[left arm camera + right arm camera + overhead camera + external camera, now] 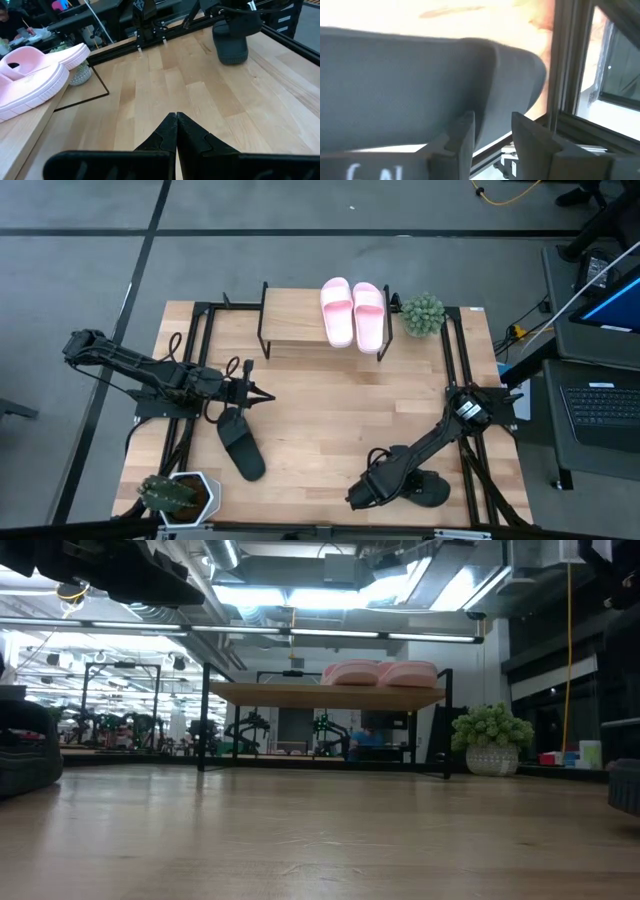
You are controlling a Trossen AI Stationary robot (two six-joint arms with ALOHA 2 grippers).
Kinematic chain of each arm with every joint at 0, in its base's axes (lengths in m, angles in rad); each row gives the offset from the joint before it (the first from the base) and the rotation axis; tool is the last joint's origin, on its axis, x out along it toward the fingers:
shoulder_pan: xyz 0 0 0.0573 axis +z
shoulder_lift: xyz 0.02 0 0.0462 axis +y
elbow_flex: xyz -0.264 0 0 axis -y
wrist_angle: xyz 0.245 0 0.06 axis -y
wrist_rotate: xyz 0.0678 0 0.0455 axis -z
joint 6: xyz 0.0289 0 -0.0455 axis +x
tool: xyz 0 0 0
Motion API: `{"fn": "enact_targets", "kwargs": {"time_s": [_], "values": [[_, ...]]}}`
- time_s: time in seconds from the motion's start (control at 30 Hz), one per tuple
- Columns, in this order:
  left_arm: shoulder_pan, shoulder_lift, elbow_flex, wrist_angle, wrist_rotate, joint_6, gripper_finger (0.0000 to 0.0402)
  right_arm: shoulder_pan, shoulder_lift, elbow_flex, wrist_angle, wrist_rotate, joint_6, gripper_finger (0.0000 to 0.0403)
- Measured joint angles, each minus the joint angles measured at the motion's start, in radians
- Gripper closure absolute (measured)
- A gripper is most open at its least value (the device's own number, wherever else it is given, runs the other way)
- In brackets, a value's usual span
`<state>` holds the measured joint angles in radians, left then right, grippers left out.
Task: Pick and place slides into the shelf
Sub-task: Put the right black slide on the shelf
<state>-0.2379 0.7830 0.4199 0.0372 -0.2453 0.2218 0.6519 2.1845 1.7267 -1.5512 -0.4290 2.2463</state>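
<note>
The shelf stands at the table's far side, with two pale pink slides side by side on the right part of its top board, also seen in the low view. One black slide lies sole-down on the table near the left side. My left gripper hovers just beyond it, shut and empty. The other black slide lies near the table's near right corner under my right arm. My right gripper is open close against this slide, its fingers on either side of an edge. I cannot tell whether my right gripper touches the black slide: the slide fills the right wrist view and the fingertips stand right at its dark surface. From the left wrist view the right arm comes down on the slide from above.
A green plant in a pale pot stands right of the shelf. A second plant in a white pot sits at the near left corner. Black frame rails run along both sides. Bare wood lies between the arms.
</note>
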Motion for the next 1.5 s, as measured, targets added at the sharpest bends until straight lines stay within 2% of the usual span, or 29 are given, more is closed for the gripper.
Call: {"fn": "enact_targets", "kwargs": {"time_s": [0.93, 1.17, 1.5], "values": [[0.0, 0.0, 0.0, 0.0, 0.0, 0.0, 0.0401, 0.009, 0.001, 0.0, -0.002, 0.001, 0.0, 0.0272], [0.0, 0.0, 0.0, -0.001, 0.0, 0.0, 0.0401, 0.02, 0.047, 0.0, -0.004, 0.003, -0.025, 0.0272], [0.0, 0.0, 0.0, 0.0, 0.0, -0.001, 0.0401, 0.02, 0.047, 0.0, -0.015, 0.001, -0.051, 0.0278]]}}
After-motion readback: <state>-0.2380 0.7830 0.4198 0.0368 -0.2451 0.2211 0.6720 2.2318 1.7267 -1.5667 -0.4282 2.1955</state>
